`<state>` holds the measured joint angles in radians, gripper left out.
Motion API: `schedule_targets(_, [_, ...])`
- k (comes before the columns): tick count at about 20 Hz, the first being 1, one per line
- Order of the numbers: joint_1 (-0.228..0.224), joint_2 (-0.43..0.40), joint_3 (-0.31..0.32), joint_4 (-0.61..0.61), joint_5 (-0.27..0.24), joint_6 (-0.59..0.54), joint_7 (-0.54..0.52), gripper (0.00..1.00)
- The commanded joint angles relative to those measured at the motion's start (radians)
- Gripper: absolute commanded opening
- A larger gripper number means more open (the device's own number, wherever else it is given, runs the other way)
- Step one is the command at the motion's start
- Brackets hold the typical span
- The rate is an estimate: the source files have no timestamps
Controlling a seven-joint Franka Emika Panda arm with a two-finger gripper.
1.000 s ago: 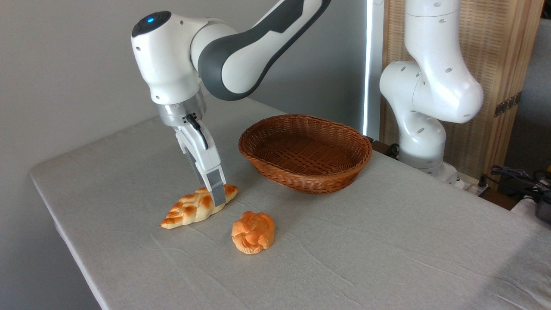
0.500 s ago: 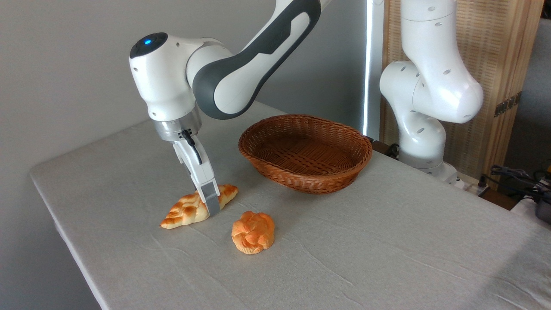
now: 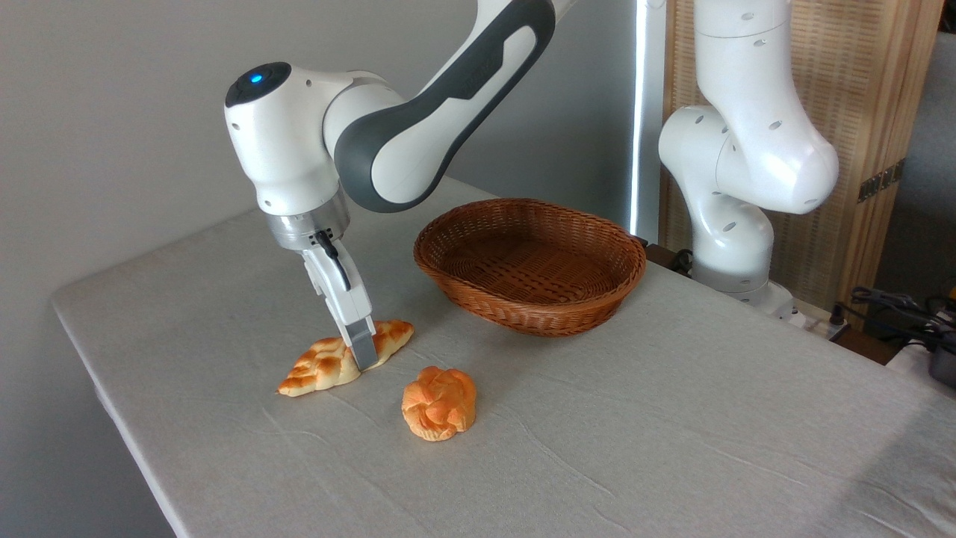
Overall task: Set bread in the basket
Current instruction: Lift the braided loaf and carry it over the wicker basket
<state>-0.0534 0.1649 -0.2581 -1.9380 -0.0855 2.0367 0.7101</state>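
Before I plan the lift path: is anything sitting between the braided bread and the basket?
Nothing visible. The bread lies left of the basket with bare cloth between them; the round bun sits nearer the camera, off that line.

This looks like a robot lab or test room set up inside an ordinary indoor space. A white and dark grey robot arm (image 3: 418, 127) stands on a base at the desk's far right edge, its joints dotted with bolt holes and a blue status light glowing on its wrist. The desk (image 3: 672, 448) is draped in a plain pale cloth. Behind it are a bare grey wall (image 3: 112, 112) and a slatted wooden screen (image 3: 881, 97). Loose black cables (image 3: 896, 302) trail past the desk's right edge. The props are toy-like: a wicker basket (image 3: 530, 261) and bread pieces.
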Motion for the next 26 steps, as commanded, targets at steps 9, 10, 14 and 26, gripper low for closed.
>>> schedule_targets(9, [0.003, -0.218, 0.011, 0.027, -0.019, -0.401, 0.048, 0.26])
schedule_targets(10, [0.003, -0.240, 0.011, 0.028, -0.019, -0.453, 0.052, 0.26])
schedule_targets(14, [-0.067, -0.340, 0.016, -0.024, -0.017, -0.605, 0.040, 0.36])
schedule_targets(26, [-0.230, -0.407, 0.020, -0.216, -0.014, -0.577, 0.031, 1.00])
